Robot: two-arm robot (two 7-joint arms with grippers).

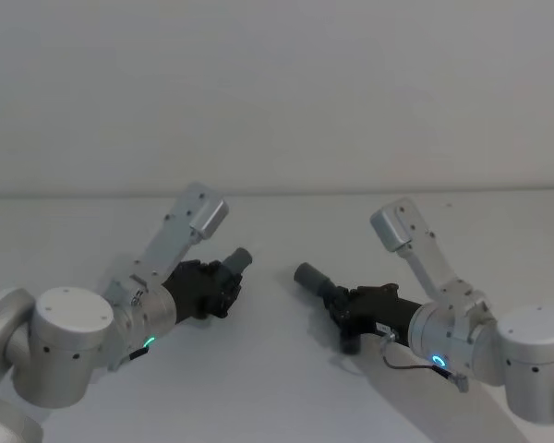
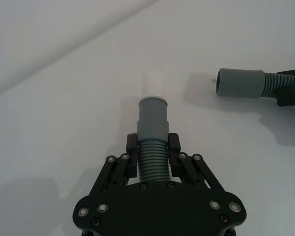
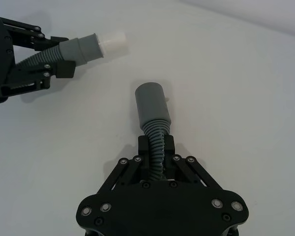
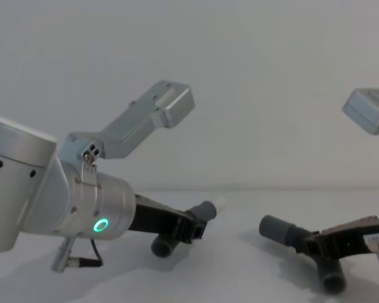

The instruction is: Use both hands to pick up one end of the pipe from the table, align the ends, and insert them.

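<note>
My left gripper (image 2: 153, 145) is shut on the ribbed part of one grey pipe piece (image 2: 153, 118), whose narrow end has a pale whitish tip (image 2: 153, 83). The right gripper (image 3: 156, 145) is shut on the ribbed part of the other pipe piece, just behind its wider round collar (image 3: 151, 103). In the head view the left gripper (image 1: 223, 281) and right gripper (image 1: 343, 305) point toward each other low over the white table (image 1: 277, 378). A gap separates the narrow end (image 4: 216, 206) from the collar (image 4: 275, 228), and the two are not in line.
A plain pale wall rises behind the table's far edge (image 1: 277, 192). Each piece's rear end hangs under its gripper, one on the left (image 4: 164, 245) and one on the right (image 4: 333, 278).
</note>
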